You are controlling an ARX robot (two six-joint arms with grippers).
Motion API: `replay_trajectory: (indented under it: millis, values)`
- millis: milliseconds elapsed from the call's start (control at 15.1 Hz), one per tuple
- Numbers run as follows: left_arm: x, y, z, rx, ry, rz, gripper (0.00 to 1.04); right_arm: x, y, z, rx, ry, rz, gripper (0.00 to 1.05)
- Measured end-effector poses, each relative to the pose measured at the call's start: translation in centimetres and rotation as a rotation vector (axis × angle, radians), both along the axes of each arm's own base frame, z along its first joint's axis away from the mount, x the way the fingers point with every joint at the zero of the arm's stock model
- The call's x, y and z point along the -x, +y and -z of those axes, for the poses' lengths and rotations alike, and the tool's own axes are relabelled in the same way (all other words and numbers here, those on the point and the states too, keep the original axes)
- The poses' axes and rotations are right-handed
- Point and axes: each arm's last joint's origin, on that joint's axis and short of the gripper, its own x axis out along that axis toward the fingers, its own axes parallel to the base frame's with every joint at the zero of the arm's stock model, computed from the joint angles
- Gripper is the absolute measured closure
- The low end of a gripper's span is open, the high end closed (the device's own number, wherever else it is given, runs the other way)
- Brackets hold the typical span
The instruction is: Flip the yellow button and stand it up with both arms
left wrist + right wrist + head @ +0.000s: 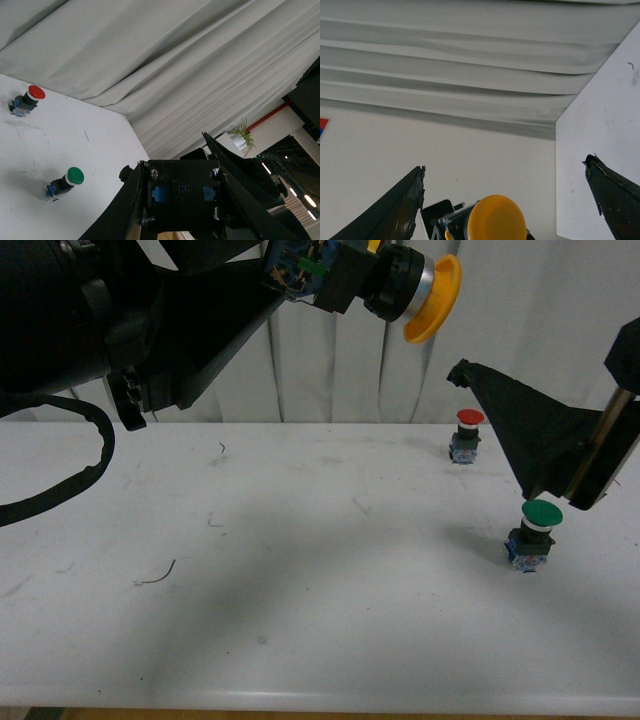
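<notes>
While left gripper [182, 197] clamps yellow button [385, 282] aloft | right gripper [505, 167] wide | scuffed white table [300, 600], grey curtain [330, 370]

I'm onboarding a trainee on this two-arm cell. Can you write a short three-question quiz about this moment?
1. Multiple choice: where is the yellow button?
A) Held in the air by the left gripper
B) Lying on the table
C) Stacked on another button

2. True or false: the right gripper is shut on the green button.

3. Fill in: the red button stands on the table with its cap facing ____.

Key:
1. A
2. False; it is open and empty, and the green button stands free on the table.
3. Up
</notes>
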Motion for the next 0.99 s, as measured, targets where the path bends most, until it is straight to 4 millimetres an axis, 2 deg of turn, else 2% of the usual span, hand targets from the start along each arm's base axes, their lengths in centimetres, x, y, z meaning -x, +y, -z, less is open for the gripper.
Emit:
replay_trajectory:
  millis: [397,530,662,794,861,993]
  values:
    - [0.0,0.0,0.1,0.000,0.000,0.000,0.70,0.6,3.6,0.5,0.005,0.016,-0.097,0.06]
    - [-0.1,0.0,0.2,-0.003,0.007,0.000,0.70,0.4,4.5,0.0,0.001,-0.011,-0.107,0.06]
    - [-0.1,0.0,0.2,-0.003,0.006,-0.002,0.70,0.4,4.6,-0.1,0.004,-0.015,-0.106,0.19]
    - [0.0,0.1,0.3,-0.007,0.017,-0.003,0.70,0.4,4.6,-0.1,0.004,-0.020,-0.101,0.43]
    - [0.0,0.1,0.4,-0.008,0.020,-0.005,0.70,0.3,4.5,-0.1,0.003,-0.019,-0.092,0.52]
    - [0.0,0.2,0.4,-0.004,0.024,-0.002,0.70,0.3,4.4,-0.2,-0.007,-0.018,-0.090,0.64]
